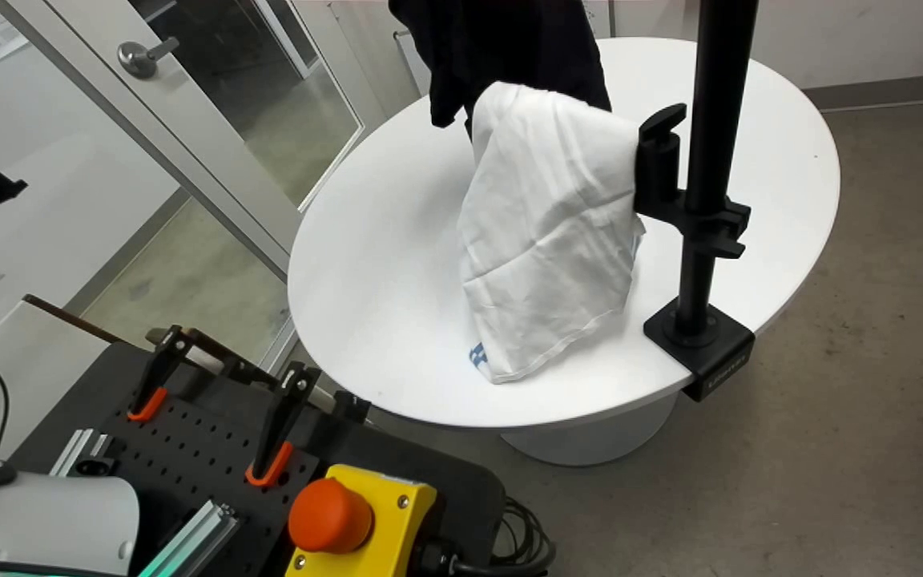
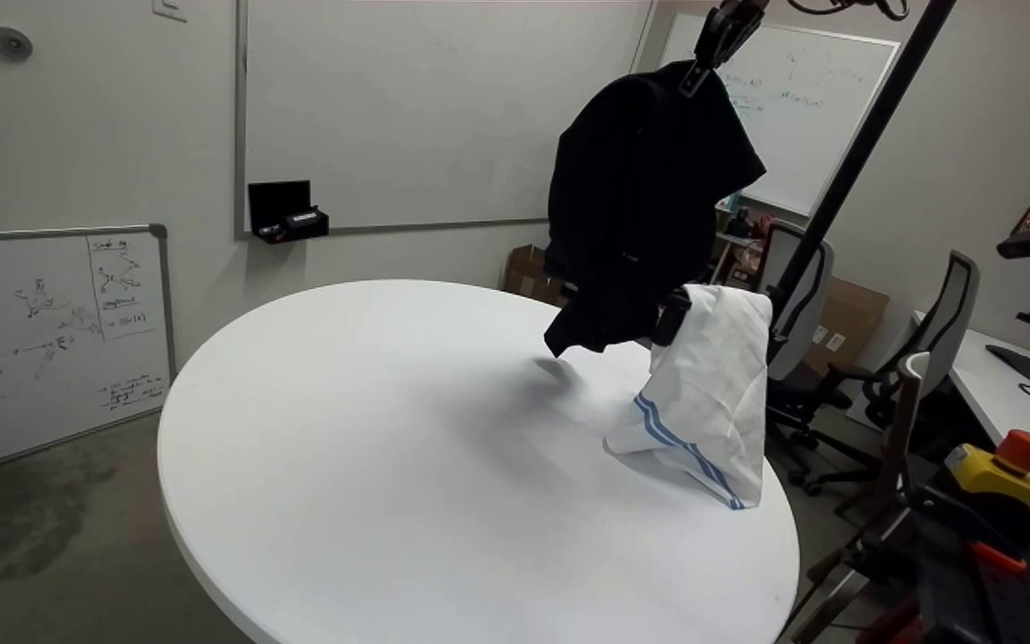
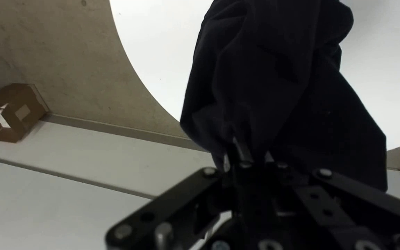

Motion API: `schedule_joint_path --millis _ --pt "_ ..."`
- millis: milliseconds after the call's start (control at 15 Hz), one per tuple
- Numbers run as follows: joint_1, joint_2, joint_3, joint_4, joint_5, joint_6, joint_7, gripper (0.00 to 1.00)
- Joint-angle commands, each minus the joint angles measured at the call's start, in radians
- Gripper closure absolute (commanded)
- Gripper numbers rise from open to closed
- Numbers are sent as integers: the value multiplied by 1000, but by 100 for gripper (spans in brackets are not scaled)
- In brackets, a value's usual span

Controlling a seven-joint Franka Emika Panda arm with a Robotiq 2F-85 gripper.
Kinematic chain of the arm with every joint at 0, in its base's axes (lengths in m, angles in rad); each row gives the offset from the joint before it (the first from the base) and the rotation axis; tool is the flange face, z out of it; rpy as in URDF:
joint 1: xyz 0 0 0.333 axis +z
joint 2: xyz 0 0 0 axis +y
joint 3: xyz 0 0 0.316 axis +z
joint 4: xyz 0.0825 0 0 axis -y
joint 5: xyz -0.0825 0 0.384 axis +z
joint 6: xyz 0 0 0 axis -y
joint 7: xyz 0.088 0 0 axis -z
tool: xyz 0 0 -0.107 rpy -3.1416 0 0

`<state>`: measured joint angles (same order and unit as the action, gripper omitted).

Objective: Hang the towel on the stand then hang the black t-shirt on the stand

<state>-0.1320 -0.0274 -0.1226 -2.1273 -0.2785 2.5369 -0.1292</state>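
Note:
The black t-shirt (image 2: 640,179) hangs bunched from my gripper (image 2: 701,79), which is shut on its upper edge. The shirt is above the table, and its lower end is near the towel. It also shows in an exterior view (image 1: 509,52) and fills much of the wrist view (image 3: 276,76). The fingertips (image 3: 250,152) are partly hidden in the dark cloth. The white towel (image 1: 550,232) with blue stripes is draped over the stand's side arm, and its stripes show in an exterior view (image 2: 703,394). The black stand (image 1: 710,120) has an upright pole on a square base (image 1: 698,340).
The round white table (image 1: 381,320) bears the stand at its edge. A yellow box with a red button (image 1: 365,521) and clamps (image 1: 277,433) sit on the robot's black bench. Chairs (image 2: 935,322) and whiteboards (image 2: 443,107) stand around.

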Motion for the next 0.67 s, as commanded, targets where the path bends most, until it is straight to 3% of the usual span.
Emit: schedule_joint_path --millis 0,600 --pt "-24 51 -27 108 8 -66 40 99" --pt "-62 55 -74 194 -26 -114 109 99"
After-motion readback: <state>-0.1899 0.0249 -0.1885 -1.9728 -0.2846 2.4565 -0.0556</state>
